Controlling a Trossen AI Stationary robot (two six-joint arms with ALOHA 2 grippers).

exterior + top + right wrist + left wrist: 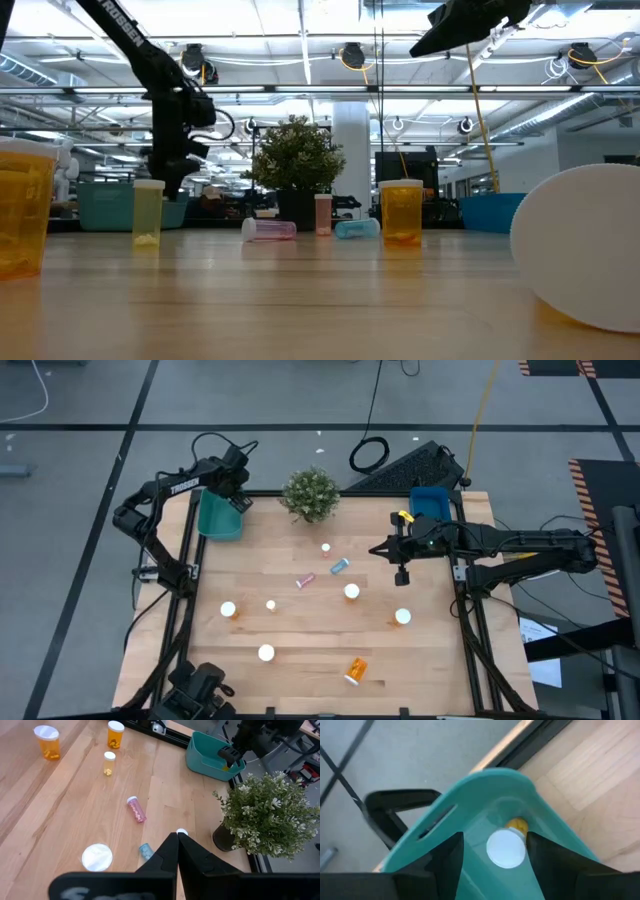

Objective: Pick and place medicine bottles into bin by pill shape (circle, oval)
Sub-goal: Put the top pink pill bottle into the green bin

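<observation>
**Left gripper over the teal bin, right gripper hovering empty**

Left gripper [236, 488] hangs over the teal bin [218, 520] at the far left corner of the counter [300, 650]. Its wrist view shows the fingers spread apart, with an orange bottle [507, 847], white cap facing the camera, lying between them inside the bin; whether the fingers touch it cannot be told, and it looks released.

Right gripper [401, 563] hovers above the counter's right half, fingers pressed together and holding nothing, near the blue bin [430, 502] at the far right corner.

Loose bottles are scattered across the counter. A pinkish bottle [305, 580] and a light blue bottle [340, 566] lie on their sides near the middle. Orange bottles stand at mid-left [229, 610], centre [351, 592], right [402, 617] and near-left [266, 653]; one more lies tipped at the near edge [356, 670]. Two smaller white-capped bottles [270, 604] [325, 547] stand between them. A potted plant [310, 494] sits at the far edge between the bins.

Judging by this, the sorting is early: one bottle is binned, about nine remain, and the blue bin's contents cannot be seen.
</observation>
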